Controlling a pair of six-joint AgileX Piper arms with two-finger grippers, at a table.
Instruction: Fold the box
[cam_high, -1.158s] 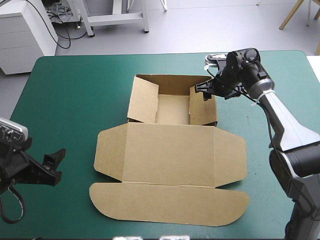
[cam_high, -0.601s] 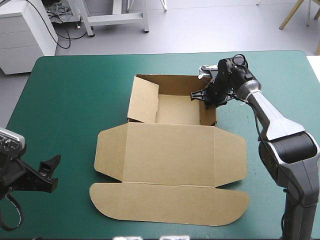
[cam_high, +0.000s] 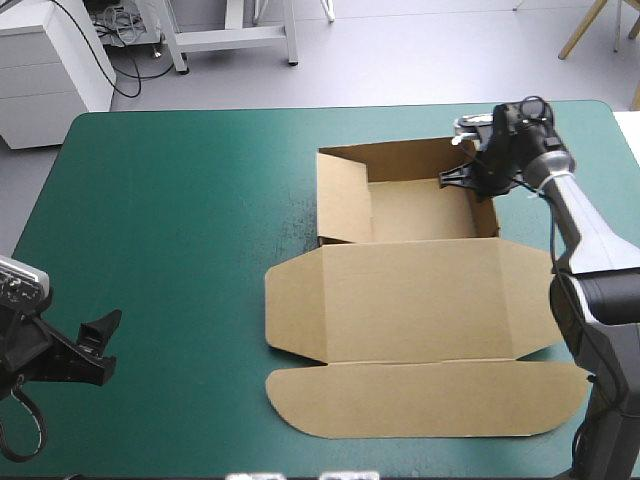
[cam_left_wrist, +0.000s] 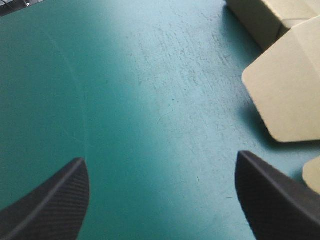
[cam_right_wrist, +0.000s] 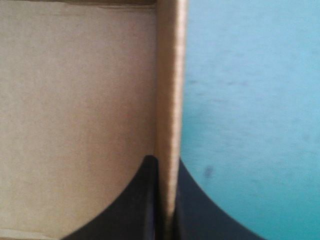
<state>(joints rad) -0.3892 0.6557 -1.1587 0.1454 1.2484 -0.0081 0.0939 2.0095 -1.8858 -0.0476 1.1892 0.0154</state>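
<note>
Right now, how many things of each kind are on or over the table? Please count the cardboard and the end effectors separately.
Brown box: 1
Black end effectors: 2 (left end effector, open, away from the box; right end effector, shut on the box's right wall)
Total: 3
</note>
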